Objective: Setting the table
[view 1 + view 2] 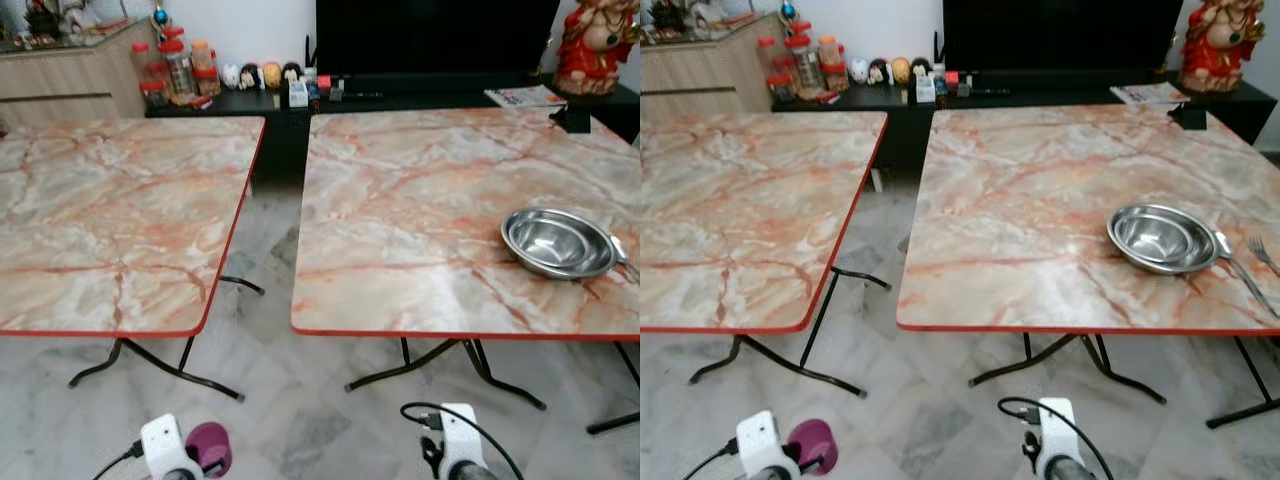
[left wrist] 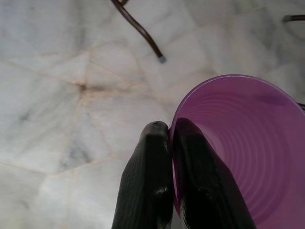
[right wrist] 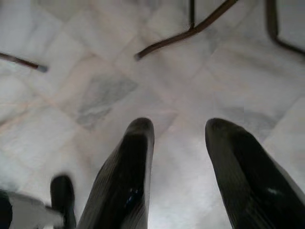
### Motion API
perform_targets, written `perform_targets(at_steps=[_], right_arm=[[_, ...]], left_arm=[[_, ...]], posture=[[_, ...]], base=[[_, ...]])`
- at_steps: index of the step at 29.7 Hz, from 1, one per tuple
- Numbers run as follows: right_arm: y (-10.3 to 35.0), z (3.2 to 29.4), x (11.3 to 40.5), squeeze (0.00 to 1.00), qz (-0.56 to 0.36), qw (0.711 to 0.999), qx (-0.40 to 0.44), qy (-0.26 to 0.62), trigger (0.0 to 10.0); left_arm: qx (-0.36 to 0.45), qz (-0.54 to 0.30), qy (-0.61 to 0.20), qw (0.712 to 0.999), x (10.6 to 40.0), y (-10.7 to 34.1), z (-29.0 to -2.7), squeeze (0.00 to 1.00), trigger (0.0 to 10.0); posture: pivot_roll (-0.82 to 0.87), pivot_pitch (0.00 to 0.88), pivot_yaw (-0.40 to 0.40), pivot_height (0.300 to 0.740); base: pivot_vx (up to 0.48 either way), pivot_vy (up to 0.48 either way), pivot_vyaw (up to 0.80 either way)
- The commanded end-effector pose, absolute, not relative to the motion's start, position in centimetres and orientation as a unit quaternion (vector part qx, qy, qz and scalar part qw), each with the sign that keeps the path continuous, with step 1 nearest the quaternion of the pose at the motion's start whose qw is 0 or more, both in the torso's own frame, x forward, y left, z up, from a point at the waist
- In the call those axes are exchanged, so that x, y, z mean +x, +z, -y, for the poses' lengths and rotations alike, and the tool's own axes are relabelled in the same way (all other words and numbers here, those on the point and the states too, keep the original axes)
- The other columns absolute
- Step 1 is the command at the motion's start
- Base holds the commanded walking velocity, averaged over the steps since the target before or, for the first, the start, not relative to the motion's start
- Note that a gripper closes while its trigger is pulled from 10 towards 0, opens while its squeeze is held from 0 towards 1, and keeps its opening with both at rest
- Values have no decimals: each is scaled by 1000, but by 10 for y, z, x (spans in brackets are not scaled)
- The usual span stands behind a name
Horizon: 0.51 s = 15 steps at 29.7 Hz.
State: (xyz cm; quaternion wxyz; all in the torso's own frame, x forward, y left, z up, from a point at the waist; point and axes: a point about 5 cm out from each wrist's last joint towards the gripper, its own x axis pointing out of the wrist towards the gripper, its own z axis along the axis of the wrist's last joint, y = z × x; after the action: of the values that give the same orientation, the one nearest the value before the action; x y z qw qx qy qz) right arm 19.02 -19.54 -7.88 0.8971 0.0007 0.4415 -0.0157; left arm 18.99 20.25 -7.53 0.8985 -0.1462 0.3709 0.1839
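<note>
Two marble-patterned folding tables stand before me, the left table (image 1: 120, 200) bare and the right table (image 1: 420, 200) set. On the right table's near right part rest stacked steel bowls (image 1: 558, 242), with a spoon (image 1: 1240, 268) and a fork (image 1: 1264, 250) beside them. My left gripper (image 2: 170, 136) hangs low over the floor, shut on the rim of a purple plastic cup (image 2: 243, 143), which also shows as the purple cup (image 1: 208, 447) at the bottom of the head view. My right gripper (image 3: 178, 129) hangs open above the floor tiles with nothing in it.
A gap of tiled floor (image 1: 265, 290) runs between the tables, crossed by black table legs (image 1: 160, 362). Behind stand a dark TV bench (image 1: 400, 95) with jars (image 1: 178, 68), figurines and a magazine (image 1: 525, 96), plus a red statue (image 1: 598, 45) and a wooden cabinet (image 1: 60, 75).
</note>
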Motion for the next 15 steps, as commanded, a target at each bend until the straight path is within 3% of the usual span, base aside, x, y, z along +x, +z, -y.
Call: perform_targets(at_steps=[1, 15], right_arm=[[-79, 190, 192, 0, -440, 898, 10, -15, 10000], [-78, 191, 192, 0, -440, 898, 7, -14, 10000]], left_arm=[[-140, -371, 193, 898, 189, -75, -209, 0, 10000], [-142, -371, 196, 897, 186, -76, -209, 0, 10000]], posture=[[-17, 0, 3, 732], [-15, 0, -5, 732]], base=[[247, -401, 0], [248, -407, 0]])
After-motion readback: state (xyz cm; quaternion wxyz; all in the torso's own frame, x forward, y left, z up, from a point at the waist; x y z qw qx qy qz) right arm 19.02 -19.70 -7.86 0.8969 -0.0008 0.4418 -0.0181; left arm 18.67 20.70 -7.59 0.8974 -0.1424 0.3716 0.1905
